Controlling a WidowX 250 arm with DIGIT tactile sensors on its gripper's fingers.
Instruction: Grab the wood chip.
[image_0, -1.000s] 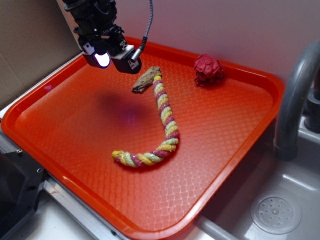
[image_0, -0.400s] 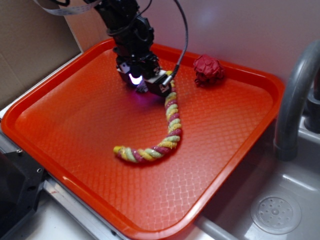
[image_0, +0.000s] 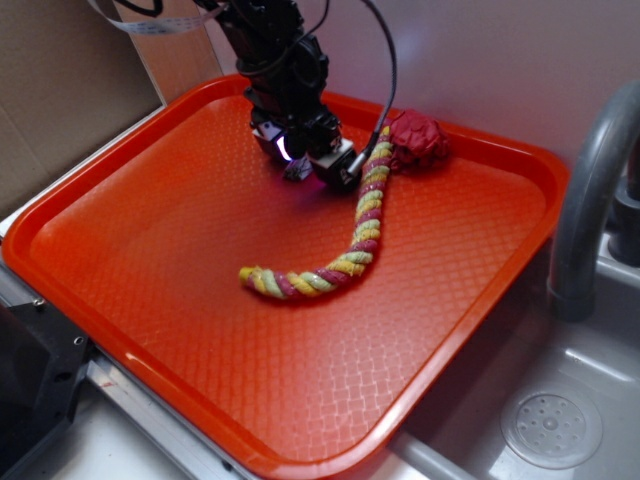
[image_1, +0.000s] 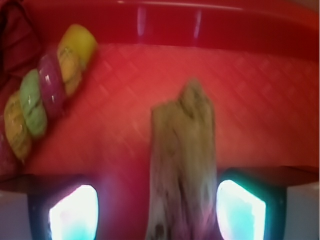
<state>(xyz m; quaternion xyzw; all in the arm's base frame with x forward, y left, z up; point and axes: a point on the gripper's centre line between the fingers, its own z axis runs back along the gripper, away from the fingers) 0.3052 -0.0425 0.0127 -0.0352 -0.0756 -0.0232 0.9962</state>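
Note:
The wood chip, a rough grey-brown sliver, lies flat on the orange tray and runs lengthwise between my fingers in the wrist view. My gripper is open and straddles it: the chip sits close to the right finger, and bare tray shows between it and the left finger. From the exterior camera my gripper is low over the far part of the tray. It covers nearly all of the chip there.
A yellow, pink and green twisted rope curves from beside the gripper toward the tray's middle. Its end lies left of the chip. A dark red wrinkly ball touches the rope's far end. A sink and grey faucet stand to the right.
My gripper came down from above the tray's left side and moved right and back, around the chip. The rope's far end was pushed right, up against the red ball.

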